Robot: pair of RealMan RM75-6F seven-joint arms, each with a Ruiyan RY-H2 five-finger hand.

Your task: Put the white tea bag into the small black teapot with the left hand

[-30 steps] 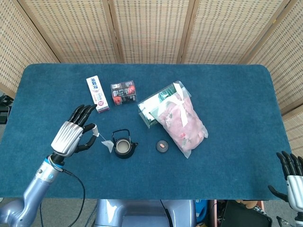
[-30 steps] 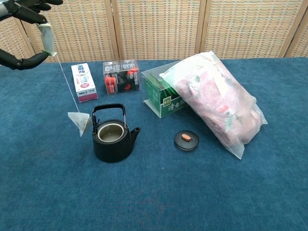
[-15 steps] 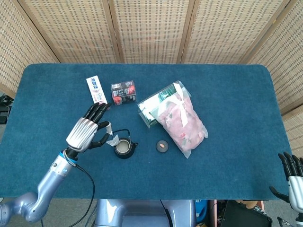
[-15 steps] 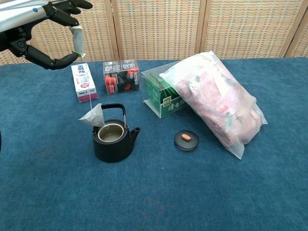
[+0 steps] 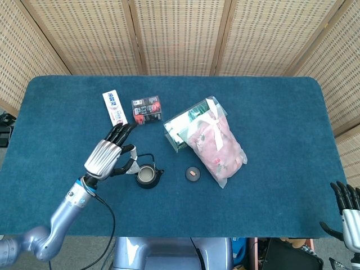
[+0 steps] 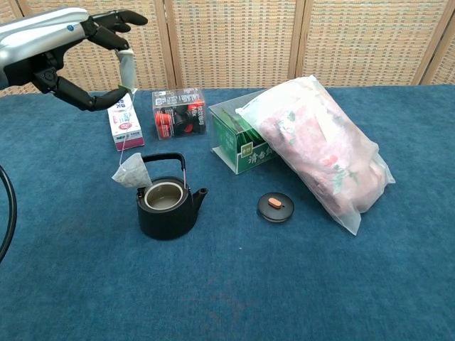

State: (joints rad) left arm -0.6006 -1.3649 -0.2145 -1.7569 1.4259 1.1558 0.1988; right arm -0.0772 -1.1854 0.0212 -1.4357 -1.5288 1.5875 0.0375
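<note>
My left hand (image 5: 108,156) (image 6: 67,50) hovers above and left of the small black teapot (image 6: 166,204) (image 5: 146,175), pinching the paper tag (image 6: 127,69) of the white tea bag. The tea bag (image 6: 132,172) (image 5: 133,166) hangs on its string just left of the pot's open mouth, beside the upright handle and about level with it. The pot's round lid (image 6: 275,207) (image 5: 193,174) lies on the cloth to the right. My right hand (image 5: 347,209) shows at the lower right corner of the head view, fingers apart and holding nothing.
Behind the teapot lie a white toothpaste box (image 6: 124,121), a small black and red box (image 6: 178,112), and a green box (image 6: 245,145) under a pink plastic-wrapped bundle (image 6: 321,146). Blue cloth (image 6: 234,284) covers the table, with woven screens behind.
My left hand has carried the tea bag rightward, from well left of the teapot to just beside its opening. The bag hangs higher than before. The right hand has stayed put.
</note>
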